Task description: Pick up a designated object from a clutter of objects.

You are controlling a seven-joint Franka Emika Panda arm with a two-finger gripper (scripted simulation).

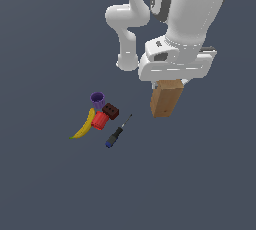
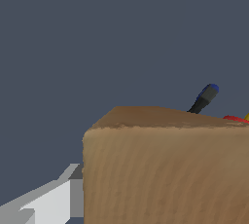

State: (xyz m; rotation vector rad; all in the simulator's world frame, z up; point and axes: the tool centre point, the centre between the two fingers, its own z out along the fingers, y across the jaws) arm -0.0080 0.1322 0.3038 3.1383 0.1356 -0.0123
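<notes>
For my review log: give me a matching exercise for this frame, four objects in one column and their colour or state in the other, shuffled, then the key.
Things:
1. wooden block
2. banana
3. screwdriver
4. purple cup

States:
A. lies apart from the cluster, on the exterior view's right of it
B. yellow, at the cluster's edge
C. held under the gripper
D. open mouth showing, beside the studded brick

Pairs: 1-C, 2-B, 3-A, 4-D

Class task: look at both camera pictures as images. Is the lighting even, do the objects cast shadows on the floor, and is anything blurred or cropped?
Exterior view: flat, even light, no cast shadows under the banana or screwdriver; everything sharp; arm cropped at the top. Wrist view: wooden block fills the frame, cropped, grain slightly soft; one gripper finger visible at lower left.
</notes>
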